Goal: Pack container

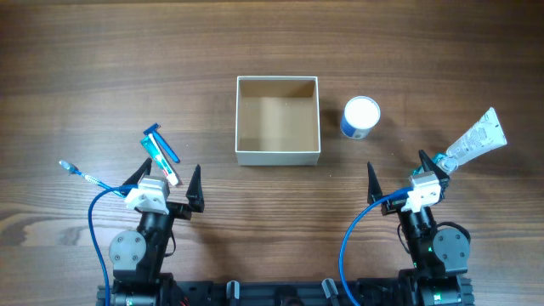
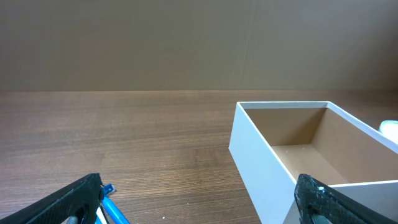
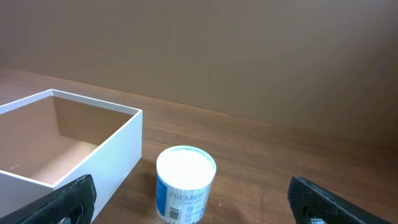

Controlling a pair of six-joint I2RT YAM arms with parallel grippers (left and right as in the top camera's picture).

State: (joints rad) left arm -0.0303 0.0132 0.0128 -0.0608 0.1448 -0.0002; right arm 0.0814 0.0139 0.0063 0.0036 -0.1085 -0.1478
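The container (image 1: 277,156), a square open box with white walls and a tan inside, is seen standing on the wooden counter (image 1: 93,59). A round jar (image 1: 360,117) with a white lid and blue body is set upright just right of the container, apart from its wall. A white tube (image 1: 478,138) is laid farther right of the container, beyond the jar. Slim blue-and-white items (image 1: 161,155), too small to be identified, are laid left of the container. The left gripper (image 1: 167,180) is held with jaws spread wide, on the near left of the container. The right gripper (image 1: 398,174) is likewise spread wide on its near right.
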